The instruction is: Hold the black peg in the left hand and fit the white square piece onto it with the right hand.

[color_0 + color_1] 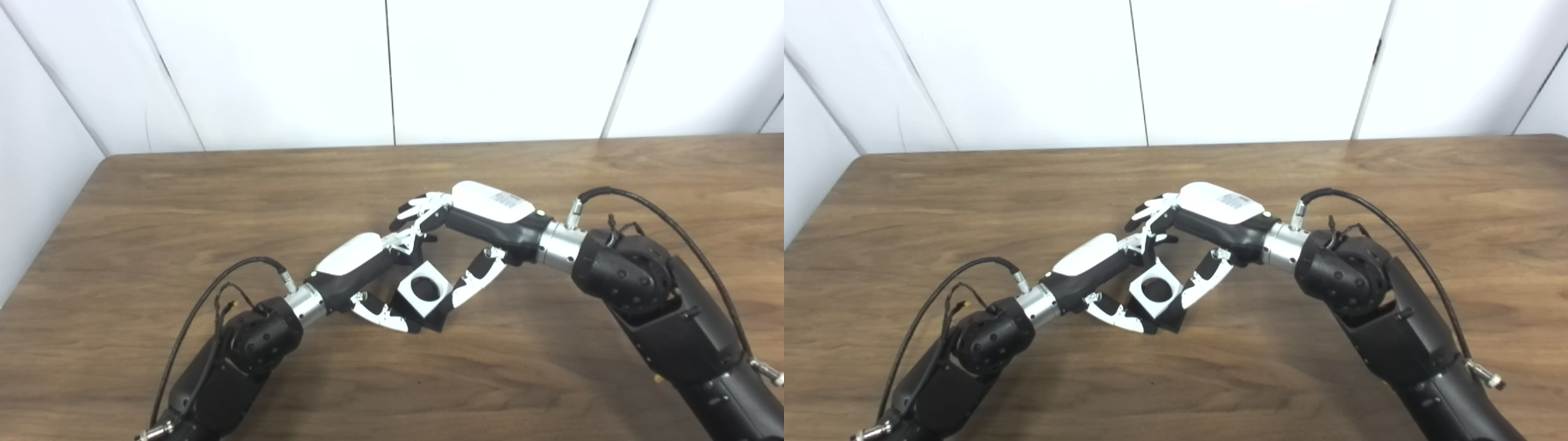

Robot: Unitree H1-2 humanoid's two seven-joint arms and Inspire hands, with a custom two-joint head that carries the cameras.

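You have both hands meeting near the middle of the desk (184, 202), well away from every edge. The white square piece (422, 289) sits between them, and its round hole faces up and toward the camera. Under it you see a dark body, probably the black peg (436, 318); most of it is hidden, so I cannot tell how deep it sits or where its long axis goes. It seems to run down and away through the hole.

The left hand (373, 269) closes around this pair, thumb touching the lower left side, fingers behind. The right hand (471, 236) has its thumb against the right edge of the square piece, but its fingers pass over the left hand, so I cannot tell whether it really holds the piece.

The danger is a tilted piece. If you push while the hole is not in line with the peg, it can jam or slip out. The crossed fingers can also press on each other.
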